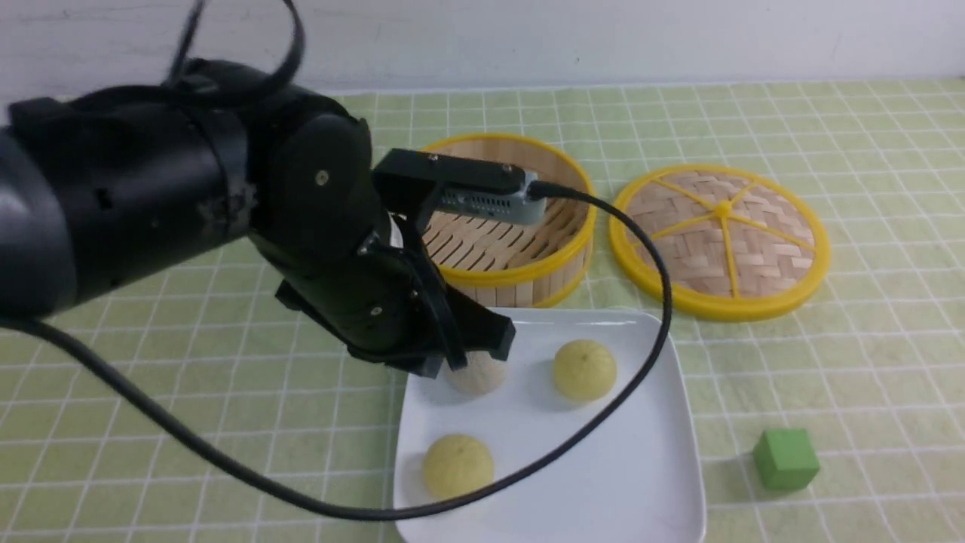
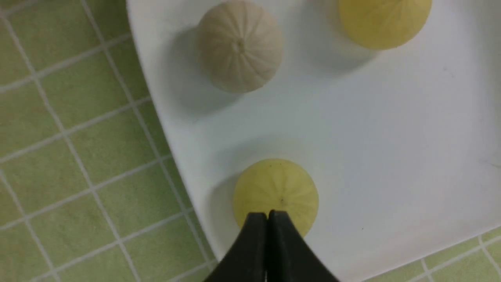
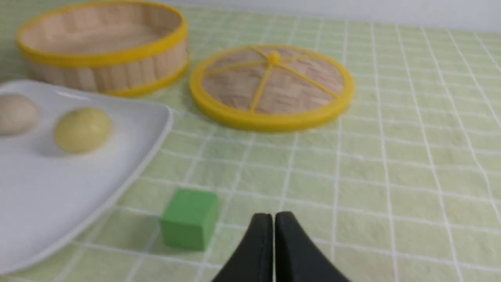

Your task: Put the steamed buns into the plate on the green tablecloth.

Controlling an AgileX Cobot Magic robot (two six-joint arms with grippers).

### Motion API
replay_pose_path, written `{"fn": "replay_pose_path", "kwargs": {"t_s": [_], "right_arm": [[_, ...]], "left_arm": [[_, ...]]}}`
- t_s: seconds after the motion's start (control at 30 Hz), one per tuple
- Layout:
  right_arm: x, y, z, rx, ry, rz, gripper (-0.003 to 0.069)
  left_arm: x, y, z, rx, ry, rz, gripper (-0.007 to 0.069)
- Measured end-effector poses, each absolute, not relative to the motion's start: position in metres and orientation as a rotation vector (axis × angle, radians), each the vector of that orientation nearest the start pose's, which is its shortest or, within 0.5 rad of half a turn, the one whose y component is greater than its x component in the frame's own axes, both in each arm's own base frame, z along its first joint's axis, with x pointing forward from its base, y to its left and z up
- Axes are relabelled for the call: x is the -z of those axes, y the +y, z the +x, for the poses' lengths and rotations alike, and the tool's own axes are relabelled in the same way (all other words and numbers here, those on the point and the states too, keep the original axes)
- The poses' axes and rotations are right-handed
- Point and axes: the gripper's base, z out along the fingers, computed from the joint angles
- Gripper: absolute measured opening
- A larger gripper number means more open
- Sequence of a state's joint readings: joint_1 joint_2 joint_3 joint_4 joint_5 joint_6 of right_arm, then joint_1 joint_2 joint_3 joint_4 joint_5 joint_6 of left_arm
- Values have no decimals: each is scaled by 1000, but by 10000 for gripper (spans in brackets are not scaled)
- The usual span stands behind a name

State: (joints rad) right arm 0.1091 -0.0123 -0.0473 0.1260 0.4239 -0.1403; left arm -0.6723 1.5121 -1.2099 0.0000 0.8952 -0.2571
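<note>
Three steamed buns lie in the white plate point(image 1: 626, 483) on the green tablecloth point(image 1: 188, 392): a greyish-beige one point(image 1: 476, 375) at the far left, a yellow one point(image 1: 584, 369) beside it and a second yellow one point(image 1: 457, 465) nearer. My left arm point(image 1: 324, 249) hangs over the plate's far left corner and partly hides the beige bun. In the left wrist view the left gripper point(image 2: 268, 214) is shut and empty, its tips overlapping a yellow bun point(image 2: 276, 192). The right gripper point(image 3: 273, 215) is shut and empty above the cloth, beside the green cube point(image 3: 190, 218).
An empty bamboo steamer basket point(image 1: 520, 226) stands just behind the plate, its woven lid point(image 1: 720, 237) flat to the right. A green cube point(image 1: 785, 458) sits right of the plate. The left arm's black cable point(image 1: 588, 445) loops over the plate.
</note>
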Motion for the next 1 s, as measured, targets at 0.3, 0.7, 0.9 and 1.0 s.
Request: {"fn": "replay_pose_path", "kwargs": {"t_s": [0.3, 0.7, 0.9, 1.0], "right_arm": [[-171, 4, 51, 12, 1903, -113, 43], [-171, 2, 51, 34, 1905, -91, 58], [-172, 2, 51, 36, 1894, -91, 69], [-172, 2, 51, 15, 1894, -62, 75]], "left_arm": [[-374, -138, 191, 209, 2441, 555, 19], [-421, -47, 96, 147, 2264, 426, 20], [-412, -21, 67, 163, 2197, 369, 22], [-414, -15, 60, 173, 2170, 357, 22]]}}
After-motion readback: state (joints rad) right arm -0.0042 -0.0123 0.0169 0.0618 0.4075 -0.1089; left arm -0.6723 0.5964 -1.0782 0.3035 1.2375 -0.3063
